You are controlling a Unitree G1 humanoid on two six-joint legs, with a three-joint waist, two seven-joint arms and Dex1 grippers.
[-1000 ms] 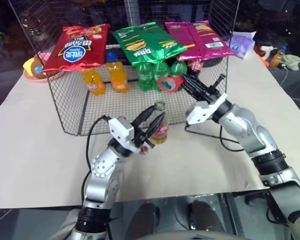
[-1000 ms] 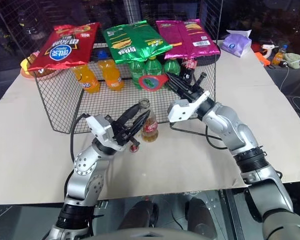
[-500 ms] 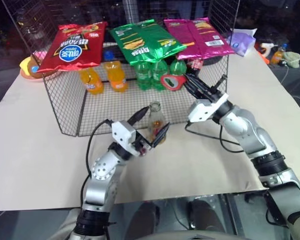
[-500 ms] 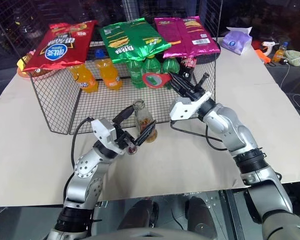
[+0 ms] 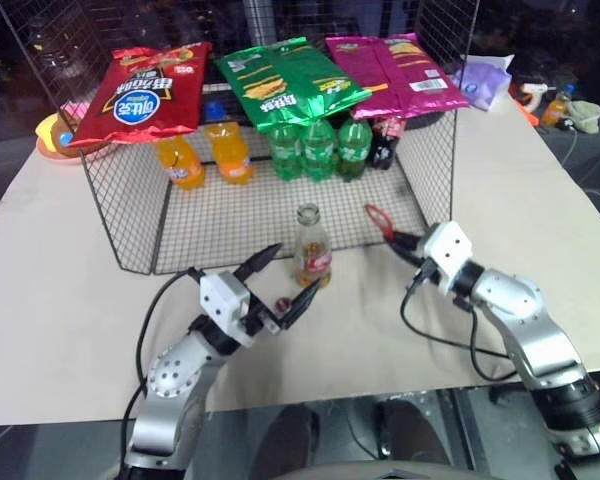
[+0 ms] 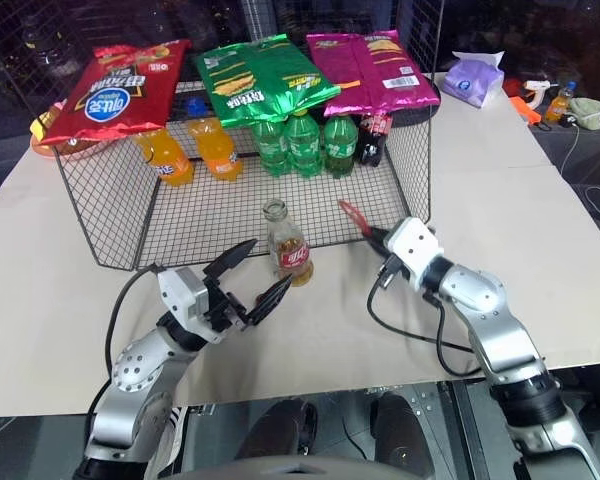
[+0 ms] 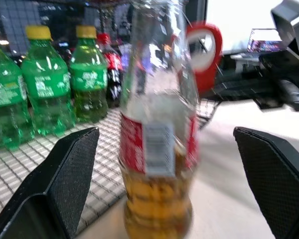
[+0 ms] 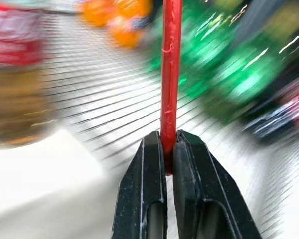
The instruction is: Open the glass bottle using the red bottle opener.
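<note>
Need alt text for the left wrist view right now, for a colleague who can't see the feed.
The glass bottle, red-and-white label and amber liquid, stands free between the open left gripper's black fingers. Behind it, the right gripper holds the red bottle opener; green bottles stand in the wire basket.

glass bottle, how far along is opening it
Done: the glass bottle stands capless, with a small red cap on the table beside it. In hand: the right gripper is shut on the red bottle opener; the left gripper is open. Left: nothing obvious.
</note>
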